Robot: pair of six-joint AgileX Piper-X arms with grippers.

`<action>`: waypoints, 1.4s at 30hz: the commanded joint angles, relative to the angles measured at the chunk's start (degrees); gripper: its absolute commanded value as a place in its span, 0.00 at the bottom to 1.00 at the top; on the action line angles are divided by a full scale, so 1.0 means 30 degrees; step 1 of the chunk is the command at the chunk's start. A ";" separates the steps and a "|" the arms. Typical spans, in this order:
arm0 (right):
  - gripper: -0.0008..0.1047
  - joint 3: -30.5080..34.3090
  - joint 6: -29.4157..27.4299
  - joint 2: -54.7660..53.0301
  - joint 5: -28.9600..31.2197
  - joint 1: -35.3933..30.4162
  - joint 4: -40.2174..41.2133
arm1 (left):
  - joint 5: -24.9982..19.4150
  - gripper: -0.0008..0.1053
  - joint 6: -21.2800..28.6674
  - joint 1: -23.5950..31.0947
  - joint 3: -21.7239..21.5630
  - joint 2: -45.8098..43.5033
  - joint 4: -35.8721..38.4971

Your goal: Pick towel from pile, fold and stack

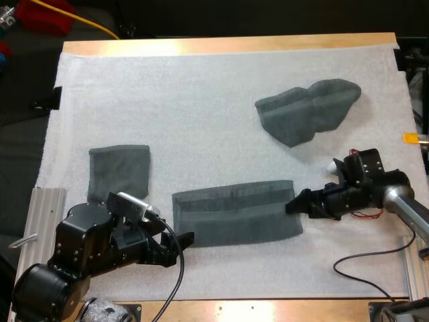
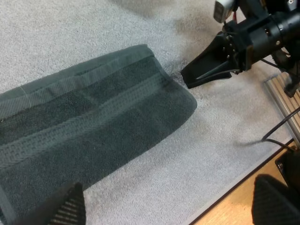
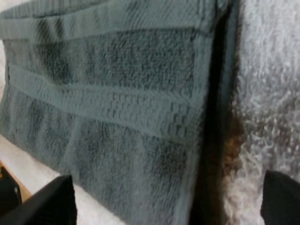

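A dark grey-green towel (image 1: 234,213) lies folded into a long strip on the mat's near middle. My left gripper (image 1: 182,239) is open just off its near left corner; in the left wrist view (image 2: 171,206) its fingers (image 2: 65,206) stand wide apart by the strip (image 2: 93,126). My right gripper (image 1: 291,205) is open at the strip's right end (image 3: 117,108), its tips (image 2: 187,78) almost at the edge, its fingers (image 3: 47,201) spread (image 3: 164,201). A crumpled towel (image 1: 308,111) lies far right. A folded towel (image 1: 119,171) sits at the left.
The white mat (image 1: 201,87) covers most of the wooden table (image 1: 228,44). Metal rails sit at the near left (image 1: 44,208) and near right (image 1: 415,268). A black cable (image 1: 362,275) loops on the mat near my right arm.
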 commanded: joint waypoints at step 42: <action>0.02 -0.0077 0.5923 0.1245 0.4359 0.3366 -0.1590 | 0.0820 0.67 -0.0329 0.0015 -0.0112 -0.0106 0.0050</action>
